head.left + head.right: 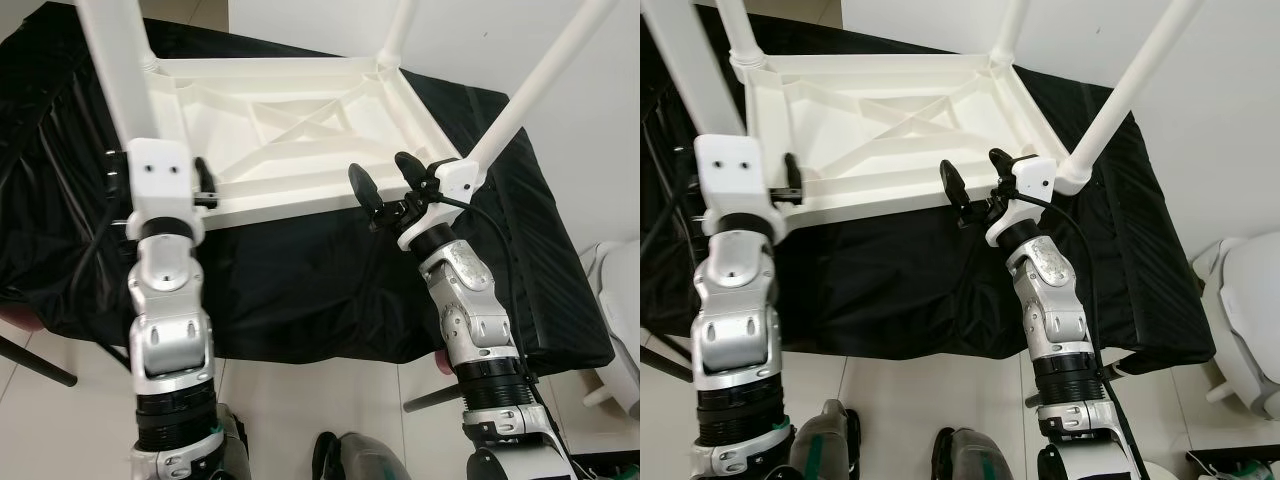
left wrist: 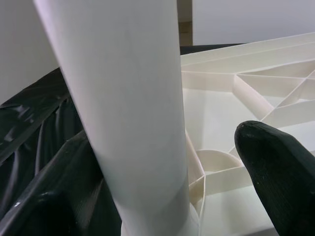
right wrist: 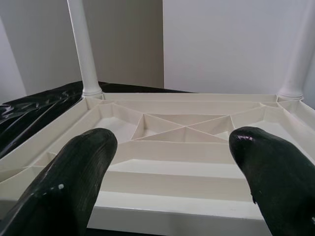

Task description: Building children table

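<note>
A black cloth [image 1: 300,280] covers a low stand, draping over its edges down to the pale tiled floor [image 1: 300,410]. On the cloth lies the white table [image 1: 290,130], upside down, its ribbed underside facing up with diagonal braces crossing in the middle. Four white legs rise from its corners: the near-left leg [image 1: 120,60], the near-right leg [image 1: 540,80], the far-right leg [image 1: 398,30], and the far-left one [image 1: 732,25], partly hidden behind the near-left leg.

The left arm [image 1: 165,300] reaches up at the table's near-left corner. The left gripper [image 2: 147,172] has its fingers [image 2: 280,177] on either side of the near-left leg, just above the socket; the leg sits between them, but I cannot tell whether they press on it.

The right arm [image 1: 470,310] comes up from the near right. The right gripper [image 1: 385,175] hovers just off the table's near edge, close to the near-right corner, its fingers [image 3: 74,182] spread wide apart with nothing between them.

A white object [image 1: 615,300] stands on the floor at the far right.
</note>
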You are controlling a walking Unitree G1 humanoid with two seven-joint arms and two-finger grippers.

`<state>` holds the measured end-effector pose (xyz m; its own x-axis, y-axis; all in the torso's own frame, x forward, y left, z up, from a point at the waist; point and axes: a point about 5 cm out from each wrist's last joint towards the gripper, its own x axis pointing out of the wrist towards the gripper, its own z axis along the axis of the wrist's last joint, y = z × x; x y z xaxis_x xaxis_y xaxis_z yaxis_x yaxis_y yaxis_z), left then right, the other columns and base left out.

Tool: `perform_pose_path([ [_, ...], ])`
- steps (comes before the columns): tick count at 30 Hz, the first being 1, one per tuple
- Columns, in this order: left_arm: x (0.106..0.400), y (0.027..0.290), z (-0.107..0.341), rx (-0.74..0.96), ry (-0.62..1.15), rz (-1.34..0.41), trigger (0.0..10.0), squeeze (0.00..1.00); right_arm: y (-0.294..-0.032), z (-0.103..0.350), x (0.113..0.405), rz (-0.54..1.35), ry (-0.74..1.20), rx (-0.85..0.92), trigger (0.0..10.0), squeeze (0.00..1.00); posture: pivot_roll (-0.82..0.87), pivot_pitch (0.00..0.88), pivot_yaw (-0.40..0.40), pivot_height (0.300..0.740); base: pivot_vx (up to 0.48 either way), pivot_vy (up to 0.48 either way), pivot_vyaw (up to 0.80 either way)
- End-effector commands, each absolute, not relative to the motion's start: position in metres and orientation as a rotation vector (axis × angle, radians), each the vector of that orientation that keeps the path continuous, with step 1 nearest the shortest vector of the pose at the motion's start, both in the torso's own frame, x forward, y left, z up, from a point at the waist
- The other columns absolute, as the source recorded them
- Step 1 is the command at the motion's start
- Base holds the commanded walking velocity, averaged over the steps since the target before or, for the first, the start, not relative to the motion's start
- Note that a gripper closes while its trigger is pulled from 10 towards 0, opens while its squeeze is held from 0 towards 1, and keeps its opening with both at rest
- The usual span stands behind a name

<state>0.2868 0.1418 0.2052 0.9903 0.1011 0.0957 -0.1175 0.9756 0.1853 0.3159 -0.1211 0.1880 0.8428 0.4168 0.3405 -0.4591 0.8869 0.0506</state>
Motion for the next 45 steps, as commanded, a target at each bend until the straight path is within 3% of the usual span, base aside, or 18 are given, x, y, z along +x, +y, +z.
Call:
perform_pose_path([
  [1,0.282,0.101,0.186,0.129,-0.033,-0.106,10.0,0.00,-0.129,0.188,0.315,0.433,-0.339,0.116,10.0,0.00,0.00,0.079,-0.080,0.740,0.000,0.000,0.00],
  [4,0.282,0.087,0.182,0.153,-0.030,-0.231,10.0,0.00,-0.133,0.190,0.317,0.405,-0.349,0.106,10.0,0.00,-0.01,0.080,-0.061,0.740,0.000,0.000,0.00],
  [13,0.280,0.079,0.181,0.156,-0.043,-0.331,10.0,0.00,-0.138,0.183,0.317,0.332,-0.318,0.061,10.0,0.00,-0.02,0.077,-0.047,0.740,0.000,0.000,0.00],
  [23,0.277,0.082,0.173,0.184,-0.035,-0.379,10.0,0.00,-0.162,0.158,0.323,-0.046,-0.191,-0.106,10.0,0.00,-0.02,0.074,-0.051,0.740,0.000,0.000,0.00],
  [38,0.263,0.079,0.164,0.170,-0.020,-0.467,10.0,0.00,-0.169,0.155,0.328,-0.103,-0.168,-0.143,10.0,0.00,-0.01,0.072,-0.064,0.740,0.000,0.000,0.00],
  [45,0.243,0.070,0.160,0.179,-0.016,-0.703,10.0,0.00,-0.167,0.159,0.335,-0.113,-0.188,-0.165,10.0,0.00,0.00,0.060,-0.067,0.740,0.000,0.000,0.00],
])
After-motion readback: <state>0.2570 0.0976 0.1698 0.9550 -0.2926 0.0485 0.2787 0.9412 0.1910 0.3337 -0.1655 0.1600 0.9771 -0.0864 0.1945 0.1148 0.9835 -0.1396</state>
